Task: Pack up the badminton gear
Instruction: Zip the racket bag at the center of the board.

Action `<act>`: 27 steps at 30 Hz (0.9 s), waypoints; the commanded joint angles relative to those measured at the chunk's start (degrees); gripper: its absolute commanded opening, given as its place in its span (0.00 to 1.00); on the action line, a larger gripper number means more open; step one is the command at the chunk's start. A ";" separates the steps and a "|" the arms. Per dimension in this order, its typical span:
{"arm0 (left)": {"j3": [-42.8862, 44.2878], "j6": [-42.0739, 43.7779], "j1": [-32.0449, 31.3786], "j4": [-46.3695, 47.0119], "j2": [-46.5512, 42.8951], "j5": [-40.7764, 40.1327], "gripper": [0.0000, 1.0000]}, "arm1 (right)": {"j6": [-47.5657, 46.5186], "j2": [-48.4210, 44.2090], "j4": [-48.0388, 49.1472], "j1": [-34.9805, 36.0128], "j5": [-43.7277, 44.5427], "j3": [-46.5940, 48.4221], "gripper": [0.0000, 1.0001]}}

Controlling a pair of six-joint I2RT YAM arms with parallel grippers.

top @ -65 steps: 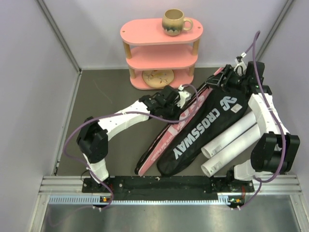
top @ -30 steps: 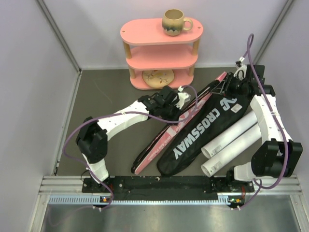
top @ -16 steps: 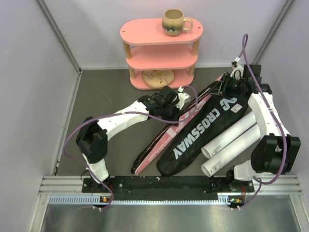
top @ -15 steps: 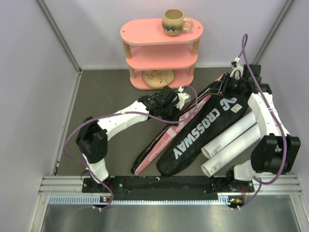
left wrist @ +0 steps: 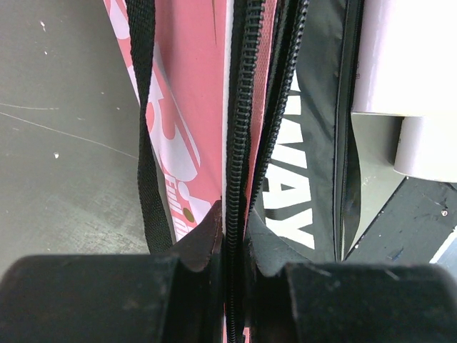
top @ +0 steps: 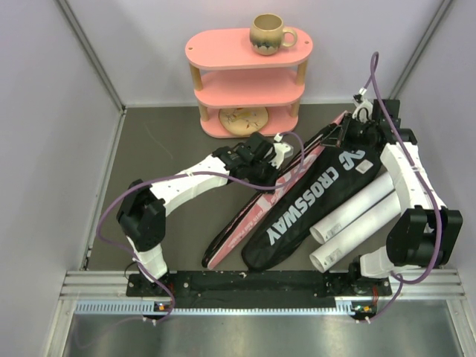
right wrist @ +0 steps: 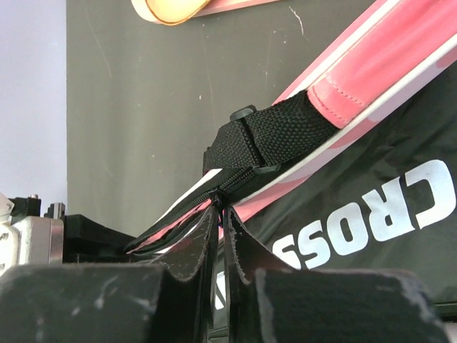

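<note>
A pink racket bag [top: 256, 208] lies diagonally on the dark table, and a black CROSSWAY bag [top: 312, 195] lies against its right side. Two white tubes [top: 355, 217] lie to the right of the black bag. My left gripper [top: 279, 168] is shut on the pink bag's zipper edge [left wrist: 233, 143] at mid-length. My right gripper [top: 349, 134] is shut on the zipper pull [right wrist: 227, 194] at the bag's far end, just below a black strap [right wrist: 275, 137]. No racket or shuttlecock shows.
A pink three-tier oval shelf [top: 249, 83] stands at the back with a beige mug [top: 268, 33] on top. Grey walls close in the left, right and back. The arms' base rail [top: 253, 284] runs along the near edge.
My right gripper has edged slightly toward the near side at the pink bag's far end. The bag's near end has shifted a little left. The left arm has not moved.
</note>
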 commanded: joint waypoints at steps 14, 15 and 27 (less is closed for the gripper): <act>1.09 -0.99 3.07 0.93 -2.22 9.27 0.00 | 0.37 -4.98 7.73 5.51 1.21 -5.50 0.00; 1.79 -0.99 3.42 0.93 -2.05 9.63 0.00 | 1.16 -5.86 8.52 6.12 1.75 -7.00 0.00; 2.59 -0.29 5.10 0.40 -1.25 10.50 0.00 | 19.62 -17.65 26.89 28.44 4.65 -30.03 0.00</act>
